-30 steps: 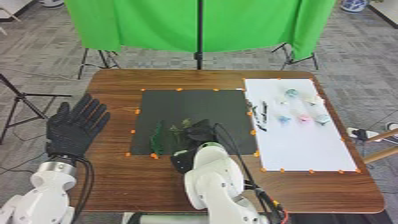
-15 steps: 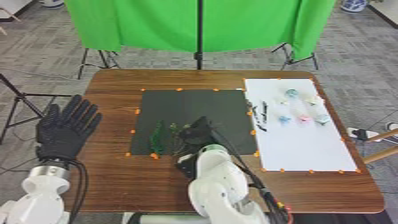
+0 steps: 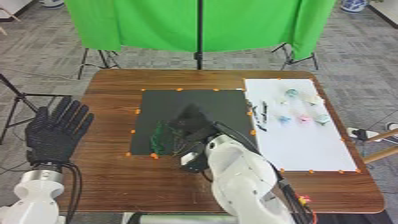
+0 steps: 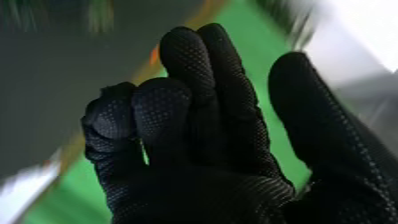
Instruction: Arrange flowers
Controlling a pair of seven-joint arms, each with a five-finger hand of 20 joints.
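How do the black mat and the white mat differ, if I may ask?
The black mat looks roughly square; the white mat is longer. The black mat bears green stems and has the right hand over it, while the white mat bears small flowers. Both have orange bits along their edges.

The right hand (image 3: 197, 128) holds its thumb (image 4: 306, 105) apart from its fingers (image 4: 233, 95).

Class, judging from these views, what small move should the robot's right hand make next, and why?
Probably a move back down toward the mat's near edge: the right hand is open and empty above the black mat, where a green stem already lies.
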